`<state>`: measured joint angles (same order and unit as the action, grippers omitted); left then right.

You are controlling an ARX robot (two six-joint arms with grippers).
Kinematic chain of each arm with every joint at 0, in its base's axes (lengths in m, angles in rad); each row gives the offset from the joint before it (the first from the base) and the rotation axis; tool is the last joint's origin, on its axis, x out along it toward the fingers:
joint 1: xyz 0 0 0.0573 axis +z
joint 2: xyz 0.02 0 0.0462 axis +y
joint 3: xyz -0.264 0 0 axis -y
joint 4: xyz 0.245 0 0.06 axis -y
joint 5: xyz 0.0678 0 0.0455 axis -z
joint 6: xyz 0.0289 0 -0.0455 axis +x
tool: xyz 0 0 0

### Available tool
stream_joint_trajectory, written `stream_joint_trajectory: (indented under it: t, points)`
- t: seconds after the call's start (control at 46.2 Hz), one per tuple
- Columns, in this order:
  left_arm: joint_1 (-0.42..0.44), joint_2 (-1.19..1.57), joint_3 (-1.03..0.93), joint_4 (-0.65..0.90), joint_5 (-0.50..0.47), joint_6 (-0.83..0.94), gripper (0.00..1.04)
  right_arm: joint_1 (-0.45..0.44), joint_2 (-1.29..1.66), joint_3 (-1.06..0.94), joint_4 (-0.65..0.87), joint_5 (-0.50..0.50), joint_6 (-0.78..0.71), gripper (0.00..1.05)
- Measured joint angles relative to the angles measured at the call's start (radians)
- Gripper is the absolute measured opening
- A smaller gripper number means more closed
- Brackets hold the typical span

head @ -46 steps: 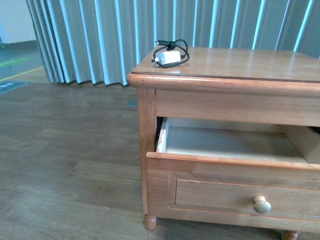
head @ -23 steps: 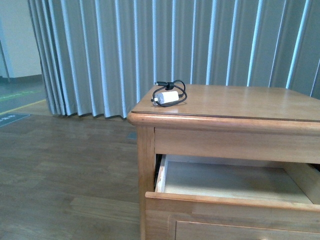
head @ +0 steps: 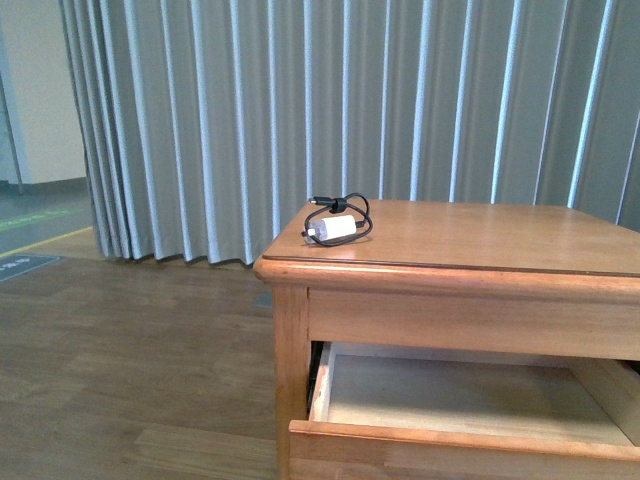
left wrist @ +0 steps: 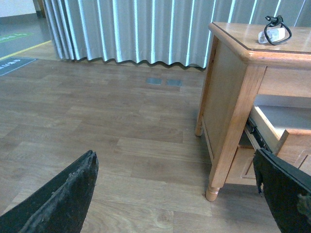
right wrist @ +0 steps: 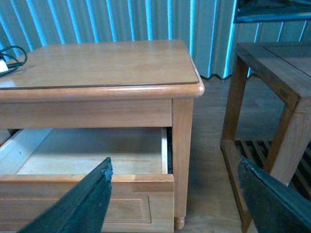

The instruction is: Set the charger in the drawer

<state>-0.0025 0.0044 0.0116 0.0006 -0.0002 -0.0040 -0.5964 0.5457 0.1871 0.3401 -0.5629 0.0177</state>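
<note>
The charger (head: 330,228), a white plug block with a looped black cable, lies on the near left corner of the wooden cabinet top (head: 480,235). Below the top, the drawer (head: 455,438) stands pulled out, and its pale inside shows nothing in it. Neither arm shows in the front view. My left gripper (left wrist: 175,194) hangs open over the floor beside the cabinet's left side, well away from the charger (left wrist: 274,35). In front of the drawer (right wrist: 87,183), near the cabinet's right end, my right gripper (right wrist: 177,194) is open and holds nothing. There only the charger's cable (right wrist: 9,56) and a bit of its white block show at the frame edge.
Grey pleated curtains (head: 300,110) hang behind the cabinet. Wood-plank floor (left wrist: 121,141) stretches to the cabinet's left. A dark wooden table (right wrist: 272,63) with a slatted lower shelf stands close to the cabinet's right side.
The front view has tilted upward: the cabinet sits lower in frame and the drawer's knob has dropped out of sight. The charger stays in the same spot on the top.
</note>
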Motion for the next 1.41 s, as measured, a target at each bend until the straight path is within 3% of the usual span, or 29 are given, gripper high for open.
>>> stream_joint_trajectory:
  t: [0.281,0.411,0.844,0.887,0.995,1.039,1.125,1.407]
  points:
    - [0.000,0.000,0.000,0.000,0.000,0.000,0.99,0.257,-0.211,-0.097,-0.105,0.237,-0.013,0.20]
    - [0.000,0.000,0.000,0.000,0.000,0.000,0.99,0.324,-0.259,-0.110,-0.132,0.303,-0.017,0.03]
    - [0.000,0.000,0.000,0.000,0.000,0.000,0.99,0.344,-0.271,-0.114,-0.136,0.311,-0.018,0.74]
    - [-0.036,0.024,0.000,0.033,-0.130,-0.027,0.99,0.344,-0.271,-0.114,-0.136,0.311,-0.018,0.81]
    - [-0.210,0.230,0.002,0.253,-0.684,-0.132,0.99,0.344,-0.271,-0.114,-0.136,0.311,-0.016,0.98]
    - [-0.212,0.318,0.013,0.311,-0.781,-0.154,0.99,0.344,-0.271,-0.114,-0.137,0.311,-0.017,0.96]
    - [-0.183,0.438,0.055,0.374,-0.757,-0.179,0.99,0.344,-0.271,-0.114,-0.137,0.313,-0.017,0.96]
    - [-0.147,0.885,0.307,0.516,-0.440,-0.191,0.99,0.344,-0.272,-0.114,-0.137,0.312,-0.017,0.96]
